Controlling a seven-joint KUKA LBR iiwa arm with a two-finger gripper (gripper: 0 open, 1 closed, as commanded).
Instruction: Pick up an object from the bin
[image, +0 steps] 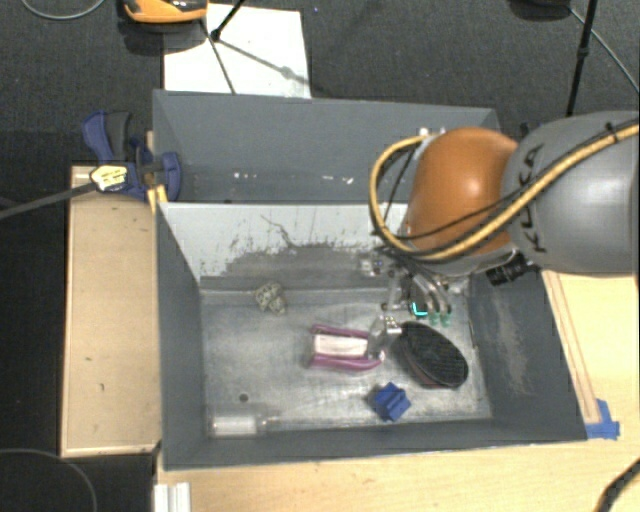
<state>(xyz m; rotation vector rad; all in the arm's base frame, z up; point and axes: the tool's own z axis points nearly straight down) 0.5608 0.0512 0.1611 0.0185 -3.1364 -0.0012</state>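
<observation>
My gripper (384, 336) is low in the bin, right of the middle, under the arm's orange cover. It stands at the right end of a purple and white flat thing (338, 350) that lies on the floor near the middle. Just right of the gripper lies a black oval brush head (434, 357). A small blue block (390, 401) sits in front of the gripper, near the front wall.
A small grey crumpled lump (268, 296) rests near the back wall, left of the middle. A pale, clear tube (236, 425) lies in the front left corner. Bare floor stretches along the left half of the bin.
</observation>
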